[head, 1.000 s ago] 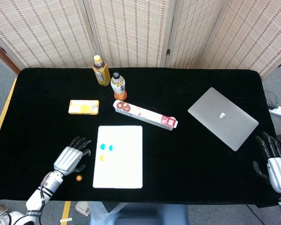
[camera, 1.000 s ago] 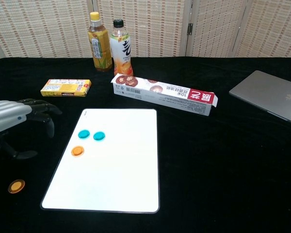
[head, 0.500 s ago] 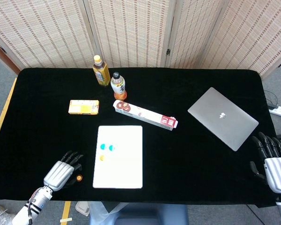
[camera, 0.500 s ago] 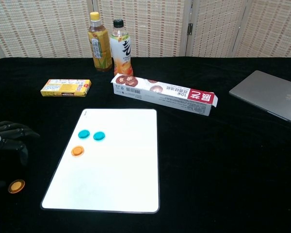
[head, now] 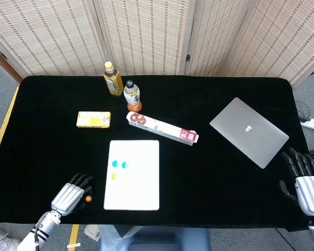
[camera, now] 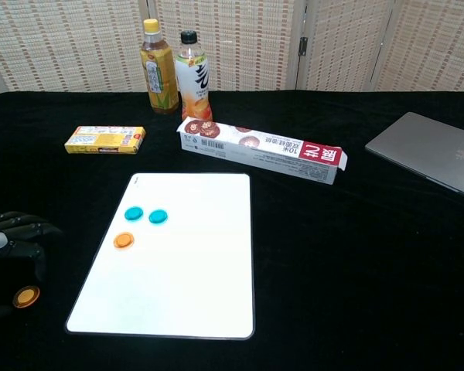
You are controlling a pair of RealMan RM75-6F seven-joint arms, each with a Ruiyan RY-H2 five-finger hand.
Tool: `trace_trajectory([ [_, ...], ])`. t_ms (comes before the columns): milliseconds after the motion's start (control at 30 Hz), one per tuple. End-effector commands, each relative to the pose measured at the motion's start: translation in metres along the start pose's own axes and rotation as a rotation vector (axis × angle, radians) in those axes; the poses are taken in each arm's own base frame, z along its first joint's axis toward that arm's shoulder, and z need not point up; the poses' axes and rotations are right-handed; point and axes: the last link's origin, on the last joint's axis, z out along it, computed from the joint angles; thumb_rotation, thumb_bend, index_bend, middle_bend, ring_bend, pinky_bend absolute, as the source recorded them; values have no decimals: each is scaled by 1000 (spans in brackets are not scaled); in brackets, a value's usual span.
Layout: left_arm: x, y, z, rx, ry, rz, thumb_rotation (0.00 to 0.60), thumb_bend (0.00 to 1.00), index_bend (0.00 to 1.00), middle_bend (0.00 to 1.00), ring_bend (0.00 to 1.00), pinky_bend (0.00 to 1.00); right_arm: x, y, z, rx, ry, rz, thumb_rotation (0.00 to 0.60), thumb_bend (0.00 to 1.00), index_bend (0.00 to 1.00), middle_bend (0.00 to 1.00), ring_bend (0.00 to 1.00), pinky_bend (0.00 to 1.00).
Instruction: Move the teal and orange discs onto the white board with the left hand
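The white board (head: 138,185) (camera: 193,286) lies near the table's front edge. Two teal discs (camera: 134,213) (camera: 158,217) and one orange disc (camera: 123,240) lie on its left part; the same teal discs (head: 119,164) and orange disc (head: 114,176) show in the head view. A second orange disc (head: 88,198) (camera: 26,297) lies on the black cloth left of the board. My left hand (head: 69,194) (camera: 11,234) hovers over it, fingers (camera: 32,229) apart, holding nothing. My right hand (head: 305,180) is at the table's right front edge, fingers spread and empty.
A yellow box (head: 93,119), two bottles (head: 113,78) (head: 132,95) and a long snack box (head: 163,128) stand behind the board. A closed silver laptop (head: 249,132) lies at the right.
My left hand has drawn back toward the table's front left and come down over the loose orange disc. The discs and the right hand have not moved.
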Motion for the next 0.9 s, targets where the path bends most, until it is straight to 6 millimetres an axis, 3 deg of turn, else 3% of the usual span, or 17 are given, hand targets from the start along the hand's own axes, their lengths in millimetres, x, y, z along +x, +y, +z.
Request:
trace_trajectory([
  [33,-1,0,1,3,0,-3,600,353,427,141,0,0,0,0,0,-1,0,0,600,476,0,0,0,0],
  [900,-12,0,4,12,-13,-23,600,356,492,141,0,0,-1,2,-3,0,3,4,600,476,0,0,0,0],
])
